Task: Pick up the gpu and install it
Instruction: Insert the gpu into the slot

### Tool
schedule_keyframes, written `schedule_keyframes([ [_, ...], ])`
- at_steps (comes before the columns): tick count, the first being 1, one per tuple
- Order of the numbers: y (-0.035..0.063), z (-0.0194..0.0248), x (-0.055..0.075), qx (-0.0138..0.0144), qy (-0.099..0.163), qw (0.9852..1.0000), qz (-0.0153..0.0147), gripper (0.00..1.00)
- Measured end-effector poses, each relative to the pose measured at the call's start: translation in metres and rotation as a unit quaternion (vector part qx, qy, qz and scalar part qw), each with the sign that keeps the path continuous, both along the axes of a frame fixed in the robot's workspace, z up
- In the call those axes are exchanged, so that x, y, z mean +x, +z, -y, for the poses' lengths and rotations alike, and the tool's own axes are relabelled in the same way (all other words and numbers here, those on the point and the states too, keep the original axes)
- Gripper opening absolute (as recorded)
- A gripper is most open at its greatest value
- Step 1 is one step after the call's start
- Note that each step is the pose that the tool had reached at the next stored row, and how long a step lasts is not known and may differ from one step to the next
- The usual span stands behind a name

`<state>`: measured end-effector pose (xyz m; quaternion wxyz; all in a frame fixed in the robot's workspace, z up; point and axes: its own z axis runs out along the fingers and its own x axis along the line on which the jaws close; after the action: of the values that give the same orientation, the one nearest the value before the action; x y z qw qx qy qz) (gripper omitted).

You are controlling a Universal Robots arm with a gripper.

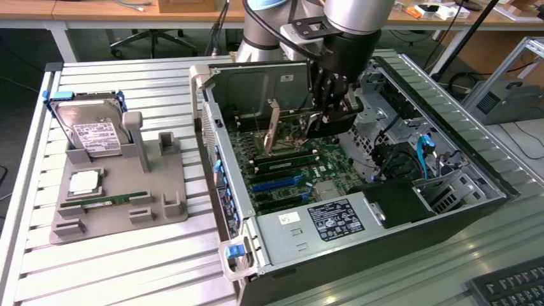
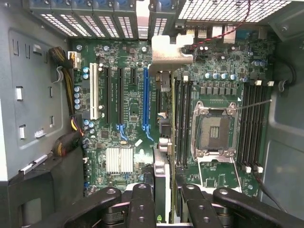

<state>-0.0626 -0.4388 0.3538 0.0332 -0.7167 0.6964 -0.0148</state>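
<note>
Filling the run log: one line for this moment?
gripper: shut on gpu | gpu: upright, inside open case, above motherboard | not seated

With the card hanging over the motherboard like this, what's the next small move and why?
Probably ease straight down: the gripper holds the gpu edge-on above the motherboard, its bracket near the rear slot openings, seemingly not yet seated.

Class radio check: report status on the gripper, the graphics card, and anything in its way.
Gripper shut on graphics card, inside open computer case. Card upright above motherboard, not yet seated. Nothing seen blocking the slots.
</note>
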Motion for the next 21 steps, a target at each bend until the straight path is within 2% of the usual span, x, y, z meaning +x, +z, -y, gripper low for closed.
schedule_keyframes([
  [21,-0.0036,0.0060,-0.0031,0.0000,0.000,1.0000,0.0000,0.27],
])
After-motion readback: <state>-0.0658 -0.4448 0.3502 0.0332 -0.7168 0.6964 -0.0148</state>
